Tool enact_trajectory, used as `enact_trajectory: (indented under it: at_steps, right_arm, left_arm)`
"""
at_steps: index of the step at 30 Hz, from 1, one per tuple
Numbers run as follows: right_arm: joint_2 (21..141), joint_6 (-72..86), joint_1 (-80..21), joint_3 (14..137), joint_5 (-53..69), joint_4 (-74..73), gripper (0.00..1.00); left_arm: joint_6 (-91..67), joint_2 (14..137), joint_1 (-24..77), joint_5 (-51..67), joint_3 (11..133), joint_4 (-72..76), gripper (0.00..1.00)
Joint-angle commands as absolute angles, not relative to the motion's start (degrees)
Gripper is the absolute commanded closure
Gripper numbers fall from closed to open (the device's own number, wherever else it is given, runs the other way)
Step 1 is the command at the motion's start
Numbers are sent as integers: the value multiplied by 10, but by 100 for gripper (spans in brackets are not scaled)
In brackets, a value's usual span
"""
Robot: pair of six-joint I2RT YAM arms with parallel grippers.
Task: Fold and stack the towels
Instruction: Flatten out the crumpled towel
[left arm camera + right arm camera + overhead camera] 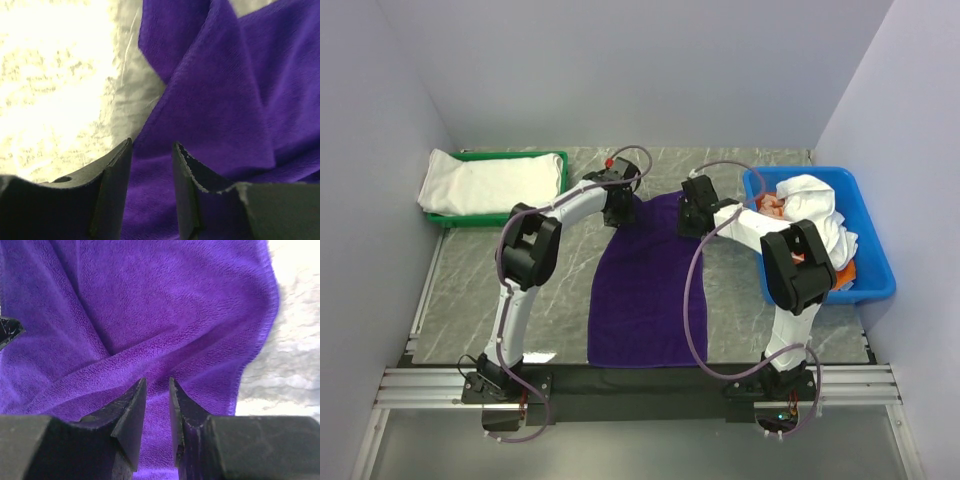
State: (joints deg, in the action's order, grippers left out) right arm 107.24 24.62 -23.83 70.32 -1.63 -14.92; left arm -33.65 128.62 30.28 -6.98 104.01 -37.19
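Two end effectors sit at the far edge of the purple towel (640, 300), which lies spread down the middle of the bench (470, 290). We see the left end effector (618, 208) at the towel's far left corner, jaws partway apart with purple cloth showing in the gap; whether it grips, we cannot tell. The right end effector (692, 218) is at the far right corner, jaws narrow, not yet closed on the cloth. A white towel (485, 183) rests in the green tray (560, 160), far left.
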Motion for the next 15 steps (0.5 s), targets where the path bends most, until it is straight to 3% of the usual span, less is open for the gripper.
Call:
enact_trajectory:
  at_steps: [1,15]
  right_arm:
    - [1078,255,-236,683,10,-134,68]
    - [978,279,-253,519,34,-183,67]
  left_arm:
    - [-341,1264,306,-71,994,-351,57]
    - [-424,1102,313,-136,671,-343,78]
